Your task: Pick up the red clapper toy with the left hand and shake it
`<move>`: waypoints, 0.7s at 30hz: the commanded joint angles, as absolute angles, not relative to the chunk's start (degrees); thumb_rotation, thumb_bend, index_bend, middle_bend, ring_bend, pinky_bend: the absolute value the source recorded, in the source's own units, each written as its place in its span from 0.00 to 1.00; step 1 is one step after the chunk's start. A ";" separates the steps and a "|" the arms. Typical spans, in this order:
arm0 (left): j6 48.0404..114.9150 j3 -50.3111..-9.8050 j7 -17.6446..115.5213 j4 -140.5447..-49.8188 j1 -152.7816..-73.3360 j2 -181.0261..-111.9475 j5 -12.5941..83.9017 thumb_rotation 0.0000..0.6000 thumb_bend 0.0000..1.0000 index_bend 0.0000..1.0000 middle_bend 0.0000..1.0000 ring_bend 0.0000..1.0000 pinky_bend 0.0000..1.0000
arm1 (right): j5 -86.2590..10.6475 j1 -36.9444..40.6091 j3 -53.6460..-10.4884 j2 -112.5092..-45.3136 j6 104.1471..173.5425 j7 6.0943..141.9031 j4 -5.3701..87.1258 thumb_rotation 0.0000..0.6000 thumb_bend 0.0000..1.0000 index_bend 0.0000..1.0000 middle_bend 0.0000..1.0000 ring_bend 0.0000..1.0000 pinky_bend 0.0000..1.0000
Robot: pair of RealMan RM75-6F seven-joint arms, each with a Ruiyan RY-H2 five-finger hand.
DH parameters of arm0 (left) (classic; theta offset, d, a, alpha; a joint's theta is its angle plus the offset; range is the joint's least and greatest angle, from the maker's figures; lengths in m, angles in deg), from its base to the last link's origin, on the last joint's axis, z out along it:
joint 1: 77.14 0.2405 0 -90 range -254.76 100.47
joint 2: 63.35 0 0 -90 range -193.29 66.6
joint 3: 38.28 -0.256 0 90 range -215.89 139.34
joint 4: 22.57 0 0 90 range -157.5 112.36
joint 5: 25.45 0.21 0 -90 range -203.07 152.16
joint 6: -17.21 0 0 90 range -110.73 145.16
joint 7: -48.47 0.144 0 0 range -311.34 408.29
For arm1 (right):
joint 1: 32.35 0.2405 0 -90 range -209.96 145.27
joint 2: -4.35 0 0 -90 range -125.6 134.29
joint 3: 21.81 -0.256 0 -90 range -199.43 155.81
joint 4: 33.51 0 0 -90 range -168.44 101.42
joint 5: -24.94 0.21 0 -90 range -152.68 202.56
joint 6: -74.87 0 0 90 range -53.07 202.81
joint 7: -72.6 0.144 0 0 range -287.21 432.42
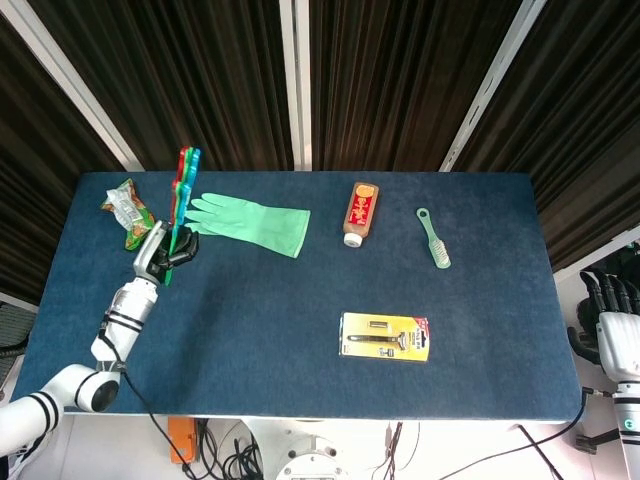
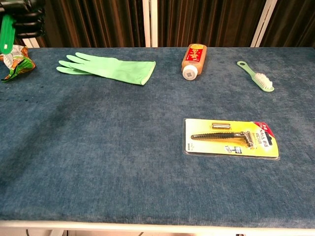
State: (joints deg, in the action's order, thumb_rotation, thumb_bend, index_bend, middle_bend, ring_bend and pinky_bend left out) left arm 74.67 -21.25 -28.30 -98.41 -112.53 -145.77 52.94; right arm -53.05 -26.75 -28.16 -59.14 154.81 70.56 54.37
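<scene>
My left hand (image 1: 161, 255) grips the green handle of the red clapper toy (image 1: 181, 190) above the table's left side. The toy stands upright and edge-on in the head view, its red and blue palms pointing up near the green glove. In the chest view only the dark fingers of the left hand (image 2: 23, 19) and the green handle end (image 2: 7, 34) show at the top left corner; the toy's palms are out of frame. My right hand (image 1: 614, 325) hangs off the table's right edge with nothing in it.
A green rubber glove (image 1: 255, 222) lies at the back left, a snack packet (image 1: 128, 211) beside it. A brown bottle (image 1: 360, 213) and a green brush (image 1: 434, 238) lie at the back. A yellow razor pack (image 1: 386, 336) lies right of centre.
</scene>
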 commanded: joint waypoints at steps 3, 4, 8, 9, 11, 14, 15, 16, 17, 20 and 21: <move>77.99 -30.03 10.19 -85.79 -115.67 -147.28 70.67 1.00 0.73 1.00 1.00 1.00 1.00 | -52.96 -26.71 -28.14 -59.10 154.72 70.29 54.60 1.00 0.30 0.00 0.00 0.00 0.00; 77.12 -32.30 18.00 -83.41 -116.53 -147.95 73.47 1.00 0.73 1.00 1.00 1.00 1.00 | -52.94 -26.71 -28.11 -59.03 154.67 70.24 54.69 1.00 0.30 0.00 0.00 0.00 0.00; 71.38 -36.69 33.22 -81.60 -118.54 -148.92 76.40 1.00 0.73 1.00 1.00 1.00 1.00 | -52.89 -26.73 -28.03 -58.91 154.56 70.22 54.83 1.00 0.30 0.00 0.00 0.00 0.00; 69.91 -37.35 36.50 -81.15 -119.01 -149.09 76.68 1.00 0.73 1.00 1.00 1.00 1.00 | -52.89 -26.73 -28.02 -58.88 154.54 70.25 54.85 1.00 0.30 0.00 0.00 0.00 0.00; 66.02 -38.60 43.02 -80.45 -120.19 -149.27 76.78 1.00 0.73 1.00 1.00 1.00 1.00 | -53.02 -26.75 -27.96 -58.74 154.55 70.34 54.95 1.00 0.30 0.00 0.00 0.00 0.00; 62.66 -38.83 47.29 -81.13 -121.12 -149.07 75.10 1.00 0.73 1.00 1.00 1.00 1.00 | -53.38 -26.86 -27.88 -58.60 154.83 70.83 54.92 1.00 0.30 0.00 0.00 0.00 0.00; 62.33 -38.65 48.01 -81.46 -121.22 -148.94 74.46 1.00 0.73 1.00 1.00 1.00 1.00 | -53.35 -26.86 -27.88 -58.61 154.80 70.94 54.86 1.00 0.30 0.00 0.00 0.00 0.00; 62.11 -38.32 48.68 -81.97 -121.31 -148.74 73.56 1.00 0.73 1.00 1.00 1.00 1.00 | -53.27 -26.84 -27.90 -58.64 154.69 71.06 54.72 1.00 0.30 0.00 0.00 0.00 0.00; 62.13 -38.05 49.00 -82.37 -121.33 -148.59 72.91 1.00 0.73 1.00 1.00 1.00 1.00 | -53.18 -26.80 -27.91 -58.67 154.58 71.11 54.60 1.00 0.30 0.00 0.00 0.00 0.00; 63.00 -36.99 47.99 -83.72 -121.07 -148.29 70.51 1.00 0.73 1.00 1.00 1.00 1.00 | -52.96 -26.76 -27.97 -58.81 154.41 71.23 54.34 1.00 0.30 0.00 0.00 0.00 0.00; 63.90 -36.40 46.31 -84.24 -120.73 -148.36 69.51 1.00 0.73 1.00 1.00 1.00 1.00 | -52.95 -26.78 -27.98 -58.82 154.46 71.25 54.32 1.00 0.30 0.00 0.00 0.00 0.00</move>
